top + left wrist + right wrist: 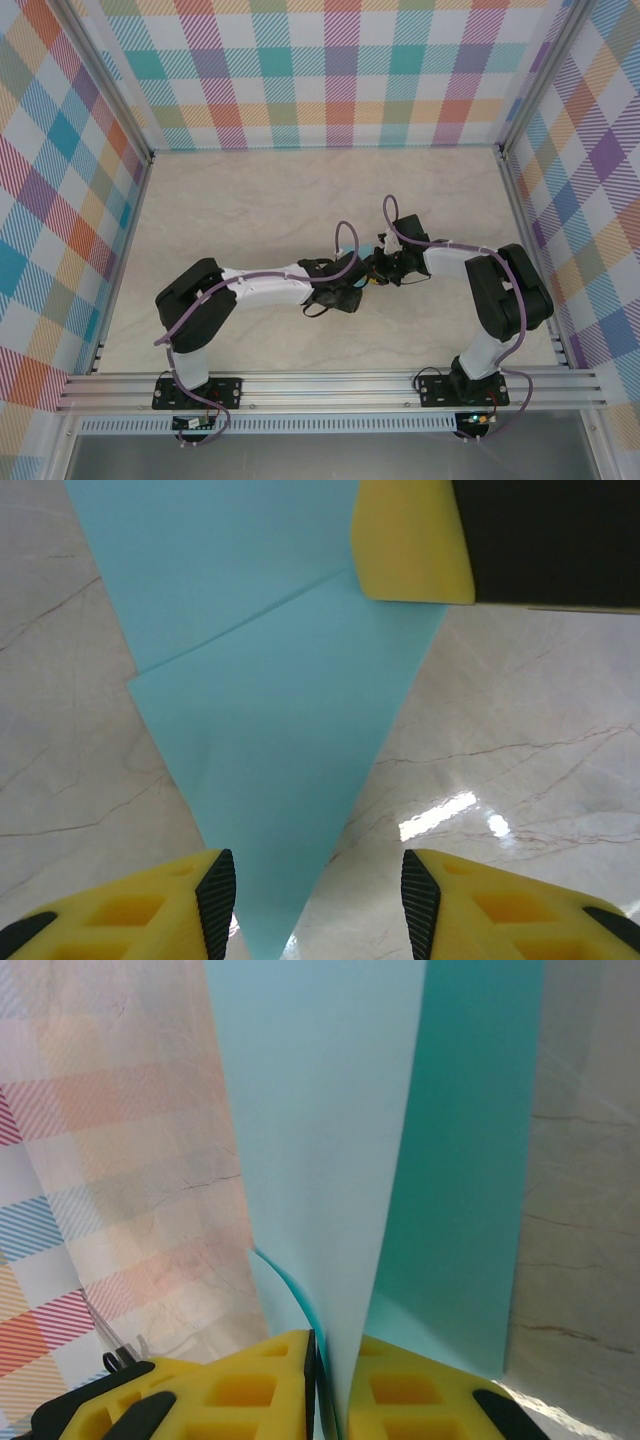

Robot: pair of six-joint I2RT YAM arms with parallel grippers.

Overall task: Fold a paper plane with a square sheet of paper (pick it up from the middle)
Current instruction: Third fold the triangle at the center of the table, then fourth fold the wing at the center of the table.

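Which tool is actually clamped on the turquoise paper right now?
The right tool: its fingers are pinched shut on the folded turquoise paper. The left tool stands open, the paper's point lying between its fingers.

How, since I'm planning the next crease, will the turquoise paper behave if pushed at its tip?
Probably floppy: the thin paper bows beside the right gripper pinching it. Likely light, apt to slide on the glossy table. Its folded layers may stiffen the tip somewhat.
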